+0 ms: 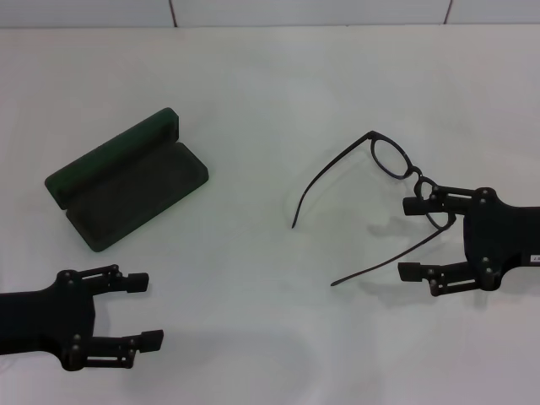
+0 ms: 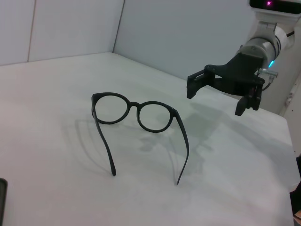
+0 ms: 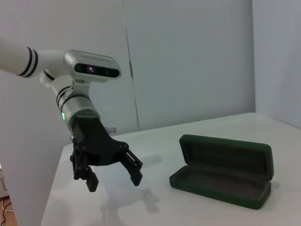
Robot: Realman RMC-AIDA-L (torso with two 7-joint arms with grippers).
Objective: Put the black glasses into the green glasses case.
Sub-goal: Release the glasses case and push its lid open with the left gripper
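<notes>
The black glasses stand on the white table at the right, temple arms unfolded and pointing toward the middle; the left wrist view shows the glasses resting on lenses and arm tips. My right gripper is open above their right end, its upper finger overlapping the nearer lens in the head view. In the left wrist view the right gripper hovers apart from the frame. The green glasses case lies open at the left, and the case shows a dark lining with nothing in it. My left gripper is open below the case; the left gripper holds nothing.
A pale wall runs along the table's far edge. Bare tabletop lies between the case and the glasses.
</notes>
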